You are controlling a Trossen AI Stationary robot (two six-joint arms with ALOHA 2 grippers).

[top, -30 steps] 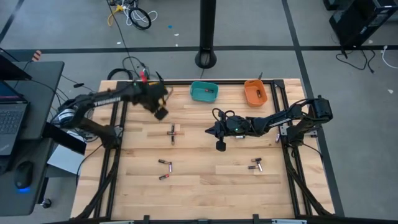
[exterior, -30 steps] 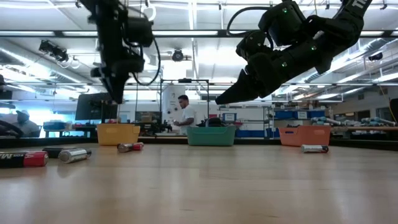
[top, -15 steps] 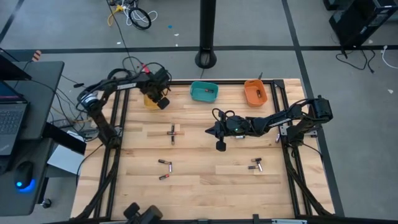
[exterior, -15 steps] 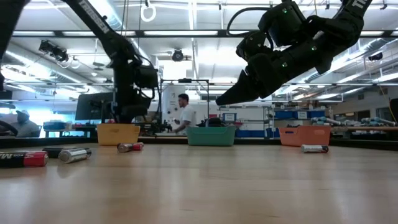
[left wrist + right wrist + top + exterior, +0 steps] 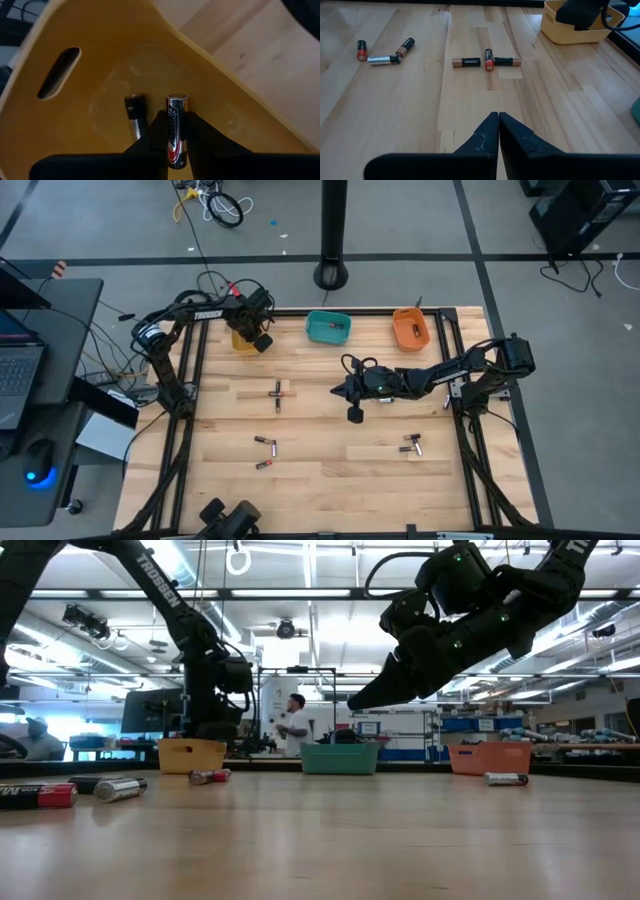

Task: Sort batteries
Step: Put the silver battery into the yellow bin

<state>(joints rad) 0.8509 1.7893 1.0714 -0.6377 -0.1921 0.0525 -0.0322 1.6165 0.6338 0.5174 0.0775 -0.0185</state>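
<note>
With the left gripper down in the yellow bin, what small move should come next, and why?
Probably open the fingers and let go. The left gripper is shut on a silver-and-black battery held just above the floor of the yellow bin, beside another battery already lying there. The right gripper waits shut over mid-table.

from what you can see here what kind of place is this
Probably a robotics lab or workshop: an open hall with ceiling strip lights, a laptop desk beside the wooden table, and loose cables on the floor.

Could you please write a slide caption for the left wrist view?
Left gripper holds a silver-and-black cylindrical battery over the yellow plastic bin, beside another cell.
</note>
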